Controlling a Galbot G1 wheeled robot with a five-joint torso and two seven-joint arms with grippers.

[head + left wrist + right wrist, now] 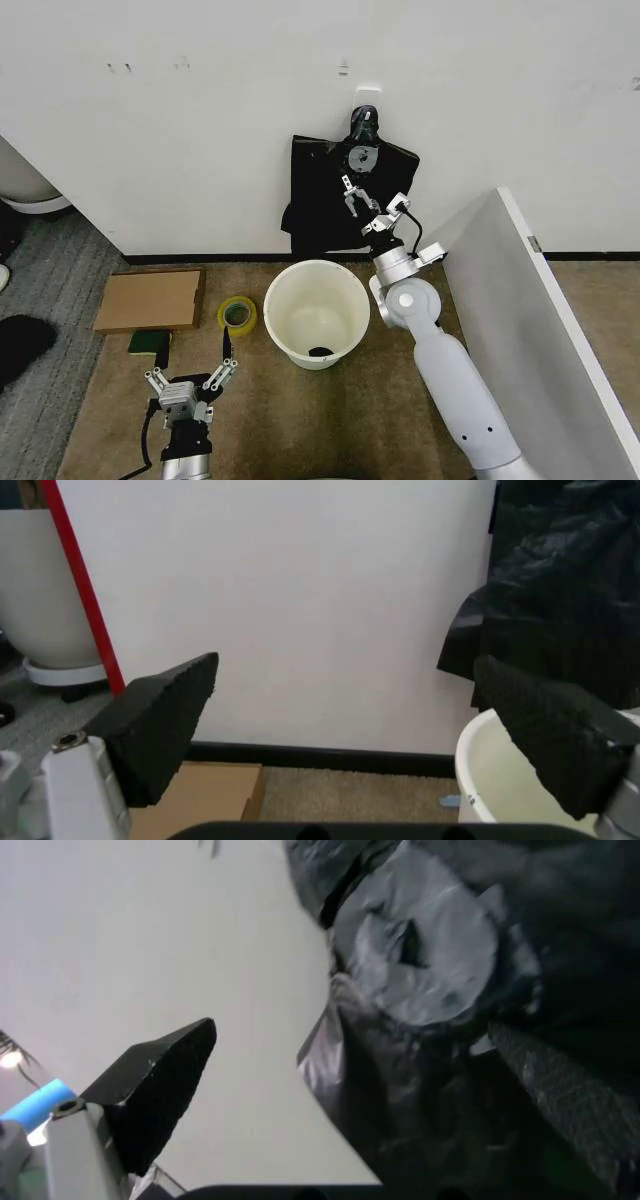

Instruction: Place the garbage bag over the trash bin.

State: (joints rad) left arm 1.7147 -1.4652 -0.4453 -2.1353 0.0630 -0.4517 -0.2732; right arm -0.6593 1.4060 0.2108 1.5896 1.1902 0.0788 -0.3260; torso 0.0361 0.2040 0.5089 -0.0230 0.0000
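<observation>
The right gripper (356,196) is raised against the wall (200,120), its fingers spread apart in front of the garbage bag (320,190), which hangs flat on the wall from a hook above the trash bin (316,312). In the right wrist view the fingers (160,1080) straddle the bag's glossy folds without closing on them. The trash bin stands upright on the carpeted floor (300,420) just below the bag, with something small and dark in its bottom. The left gripper (192,378) hovers well above the floor, jaws open and empty, near a yellow tape roll (237,314) and a flat cardboard box (150,300).
</observation>
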